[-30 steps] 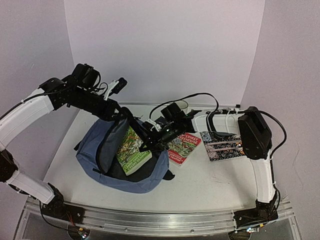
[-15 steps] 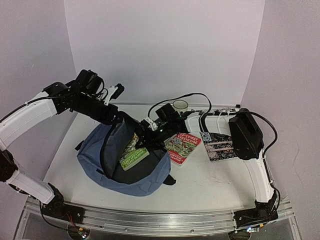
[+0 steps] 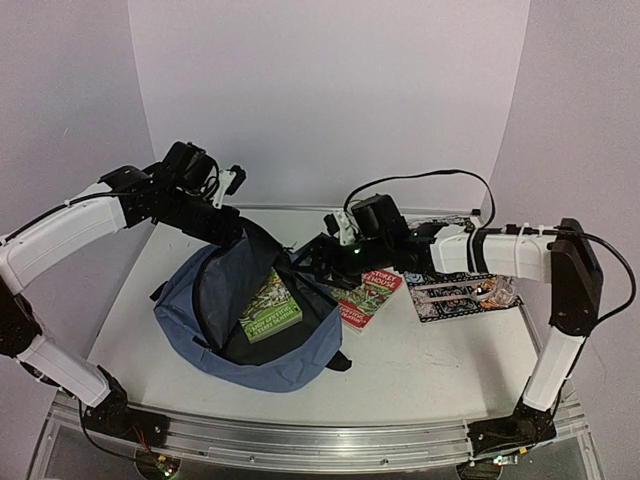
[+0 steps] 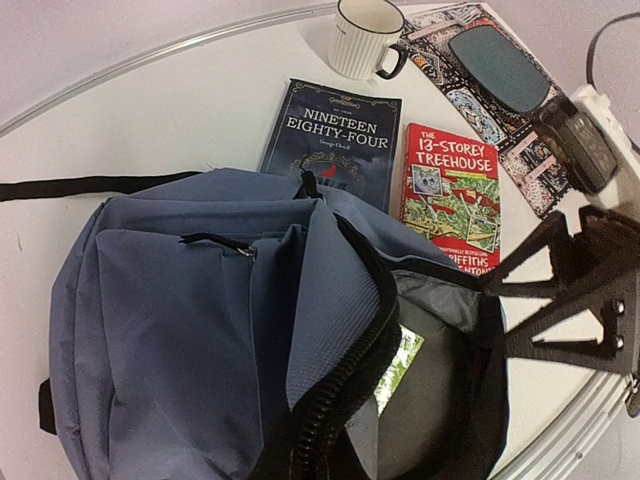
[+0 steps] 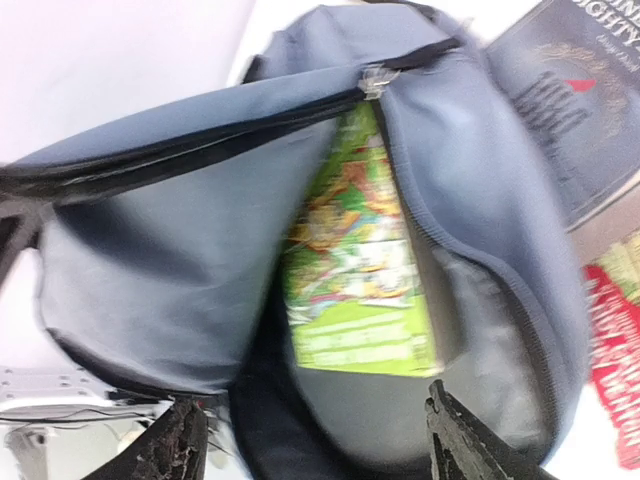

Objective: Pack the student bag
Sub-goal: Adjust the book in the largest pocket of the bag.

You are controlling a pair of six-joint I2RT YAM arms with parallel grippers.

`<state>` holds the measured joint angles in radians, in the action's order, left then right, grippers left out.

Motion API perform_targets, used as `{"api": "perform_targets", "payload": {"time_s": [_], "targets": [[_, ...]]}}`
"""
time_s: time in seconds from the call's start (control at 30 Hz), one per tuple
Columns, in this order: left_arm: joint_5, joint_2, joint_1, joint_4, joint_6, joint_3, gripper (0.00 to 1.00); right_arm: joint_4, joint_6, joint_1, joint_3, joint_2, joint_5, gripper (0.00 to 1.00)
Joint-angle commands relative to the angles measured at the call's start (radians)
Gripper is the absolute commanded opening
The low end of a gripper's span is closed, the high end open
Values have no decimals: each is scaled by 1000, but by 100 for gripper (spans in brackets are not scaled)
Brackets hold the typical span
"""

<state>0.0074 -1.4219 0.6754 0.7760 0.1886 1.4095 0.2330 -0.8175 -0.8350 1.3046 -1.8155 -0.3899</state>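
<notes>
Soft slate-blue student bag (image 3: pixel 185 310) lies open toward 9 o'clock on the table (image 3: pixel 420 360), left gripper (image 3: pixel 228 228) clamped on its rim at 12 o'clock, right gripper (image 3: pixel 312 262) wide and empty at 2 o'clock; limp fabric likely sags, so the stiffer zip trim suits gripping

In the right wrist view everything is blurred, and the lettering on the green book (image 5: pixel 360 280) cannot be read. The bag (image 5: pixel 160 250) is cut off at the bottom and the red book (image 5: pixel 620 350) at the right edge. From the left wrist, the green book is mostly hidden inside the bag, and the near edge of the blue book (image 4: pixel 335 135) is covered by it. From above, the fingertips of the left gripper (image 3: pixel 226 226) are lost against the bag's rim.
</notes>
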Motion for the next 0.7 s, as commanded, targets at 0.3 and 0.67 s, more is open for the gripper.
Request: {"api": "perform_targets", "payload": {"time_s": [0.3,0.67], "targets": [[17,-8,1,-76,0,22,0,252,-451,-182,-93,-120,127,76],[112,21,0,-82,-15,32,0,298,-614,-192,-117,-238,250,76]]}}
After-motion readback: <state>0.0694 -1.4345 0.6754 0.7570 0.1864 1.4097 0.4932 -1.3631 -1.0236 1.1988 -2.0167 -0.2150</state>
